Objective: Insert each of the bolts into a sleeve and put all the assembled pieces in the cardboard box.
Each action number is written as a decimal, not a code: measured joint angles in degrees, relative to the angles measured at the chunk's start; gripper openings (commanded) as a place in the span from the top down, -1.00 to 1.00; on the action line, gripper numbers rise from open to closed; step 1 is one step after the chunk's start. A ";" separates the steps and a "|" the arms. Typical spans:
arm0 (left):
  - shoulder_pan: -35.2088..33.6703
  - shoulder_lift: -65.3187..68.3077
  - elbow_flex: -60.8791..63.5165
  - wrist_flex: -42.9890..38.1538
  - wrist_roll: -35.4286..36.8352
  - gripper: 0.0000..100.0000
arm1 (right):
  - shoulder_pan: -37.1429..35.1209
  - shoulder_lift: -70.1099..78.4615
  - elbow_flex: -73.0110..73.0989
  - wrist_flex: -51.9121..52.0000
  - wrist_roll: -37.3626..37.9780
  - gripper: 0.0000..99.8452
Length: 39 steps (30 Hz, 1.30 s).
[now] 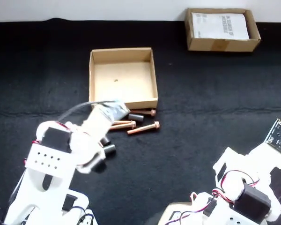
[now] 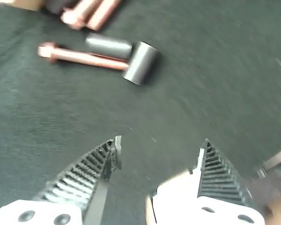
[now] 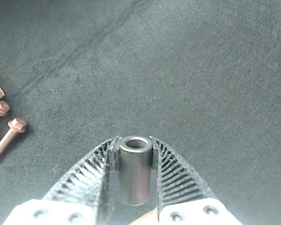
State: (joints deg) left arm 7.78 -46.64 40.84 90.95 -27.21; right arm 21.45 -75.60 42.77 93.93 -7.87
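Your right gripper (image 3: 134, 139) is clenched on a short grey metal sleeve (image 3: 135, 171). The sleeve's long axis runs across the fingers and its open bore faces up toward the wrist camera. It is held over bare black cloth table (image 1: 210, 103), well away from the open brown cardboard box (image 1: 123, 77), on the box's right-hand side as the high view shows it.

Three long copper-coloured bolts (image 1: 144, 127) lie just in front of the box's near wall. Their long axes run roughly along that wall, with the heads toward the box's right corner, and the nearest one is slightly tilted. A dark sleeve (image 1: 136, 117) sits among them, and another dark sleeve (image 1: 108, 149) lies farther from the box, beside the left arm.

Your left gripper (image 2: 161, 140) hangs released, its fingers spread wide with only cloth between them, on the near side of the bolts from the box. Just beyond its tips, one sleeve (image 2: 140, 63) touches the threaded end of a bolt (image 2: 82, 57).

There is wide open cloth to the right of the box. A second cardboard box holding white paper (image 1: 222, 29) sits beyond it at the far edge.
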 measured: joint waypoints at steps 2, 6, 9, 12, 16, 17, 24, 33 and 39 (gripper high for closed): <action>-2.64 0.00 0.26 -4.66 -0.09 0.46 | 0.00 0.00 0.00 0.00 0.00 0.99; -3.96 0.09 1.76 -13.27 -0.09 0.46 | 0.00 0.00 0.00 0.00 0.00 0.99; -2.20 0.18 2.29 -14.51 -0.09 0.46 | 0.00 0.00 0.00 0.00 0.00 0.99; 1.32 0.35 2.29 -14.95 -0.09 0.46 | 0.00 0.00 0.00 0.00 0.00 0.99; 7.91 5.45 1.67 -15.21 -0.26 0.46 | 0.00 0.00 1.41 -2.29 0.00 0.99; 9.32 7.91 0.70 -15.21 -0.26 0.46 | 0.00 0.00 2.20 -3.52 0.00 0.99; 11.60 28.57 -11.69 -15.30 -0.88 0.46 | 0.18 0.00 5.89 -6.33 0.00 0.99; 13.27 47.91 -28.31 -13.01 -10.99 0.46 | 0.35 0.00 11.08 -11.96 0.00 0.99; 15.91 58.20 -39.38 -11.25 -11.96 0.46 | 0.35 0.00 16.62 -16.62 0.00 0.99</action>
State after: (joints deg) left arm 23.69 11.56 1.45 79.69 -39.16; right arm 21.80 -75.60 59.38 77.32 -7.87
